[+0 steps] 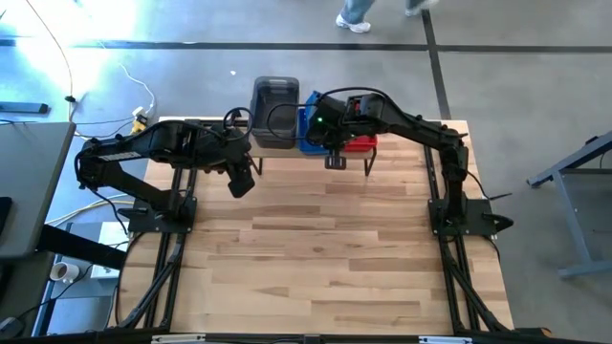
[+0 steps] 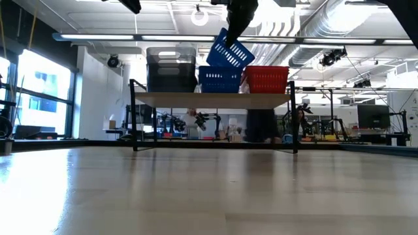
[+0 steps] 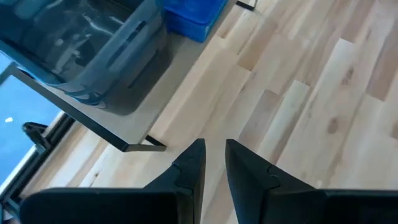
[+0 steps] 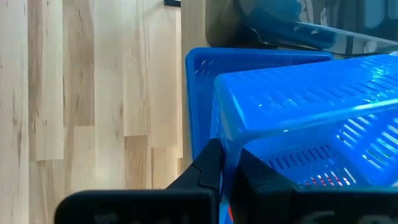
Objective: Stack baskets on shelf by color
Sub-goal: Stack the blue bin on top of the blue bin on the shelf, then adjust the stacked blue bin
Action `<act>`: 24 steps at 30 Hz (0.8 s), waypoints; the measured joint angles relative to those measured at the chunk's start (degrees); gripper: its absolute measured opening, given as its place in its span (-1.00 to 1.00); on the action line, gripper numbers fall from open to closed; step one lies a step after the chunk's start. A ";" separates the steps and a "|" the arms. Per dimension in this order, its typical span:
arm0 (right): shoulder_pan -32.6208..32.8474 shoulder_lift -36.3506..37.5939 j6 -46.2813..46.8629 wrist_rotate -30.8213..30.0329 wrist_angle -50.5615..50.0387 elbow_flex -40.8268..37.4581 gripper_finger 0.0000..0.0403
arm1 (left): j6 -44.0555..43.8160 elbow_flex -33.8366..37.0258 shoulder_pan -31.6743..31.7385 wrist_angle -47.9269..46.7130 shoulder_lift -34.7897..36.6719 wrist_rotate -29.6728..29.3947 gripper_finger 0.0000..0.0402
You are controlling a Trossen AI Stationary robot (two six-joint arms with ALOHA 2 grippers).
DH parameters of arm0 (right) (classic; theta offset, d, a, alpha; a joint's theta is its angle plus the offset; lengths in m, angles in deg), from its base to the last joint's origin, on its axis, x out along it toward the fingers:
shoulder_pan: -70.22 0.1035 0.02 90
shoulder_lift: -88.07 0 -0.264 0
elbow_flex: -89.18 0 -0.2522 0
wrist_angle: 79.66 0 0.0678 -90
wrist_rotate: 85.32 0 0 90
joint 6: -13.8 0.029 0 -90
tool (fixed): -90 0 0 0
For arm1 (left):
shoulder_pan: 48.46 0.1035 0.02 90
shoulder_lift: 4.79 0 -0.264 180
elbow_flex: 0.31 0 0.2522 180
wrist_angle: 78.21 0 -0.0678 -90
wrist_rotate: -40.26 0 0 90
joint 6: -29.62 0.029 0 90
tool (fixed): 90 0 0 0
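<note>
The right claw (image 4: 227,163) pinches the rim of a tilted blue plastic mesh basket (image 2: 230,51), holding it in the air just above another blue basket (image 2: 219,79) on the narrow wooden shelf with thin black legs (image 2: 212,100). Grey see-through baskets (image 2: 171,68) and red baskets (image 2: 266,79) sit on either side. The left claw (image 3: 213,163) hangs near the shelf, open a little, holding nothing. No writing can be read. The big wooden table (image 1: 325,258) lies bare in front.

On the shelf (image 2: 212,99), three basket stacks (image 2: 171,69) sit side by side.
</note>
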 joint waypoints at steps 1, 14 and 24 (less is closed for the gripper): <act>0.00 0.00 -0.07 0.02 0.05 0.00 -1.00 | 0.03 0.00 0.00 0.02 0.00 0.45 -0.74; -0.39 0.00 1.20 -0.04 1.39 0.00 -0.60 | 0.03 0.00 0.00 0.02 0.00 0.84 -0.74; -0.44 0.00 2.68 -1.56 3.46 0.00 -0.56 | 0.06 0.01 0.00 0.02 0.00 0.83 -0.74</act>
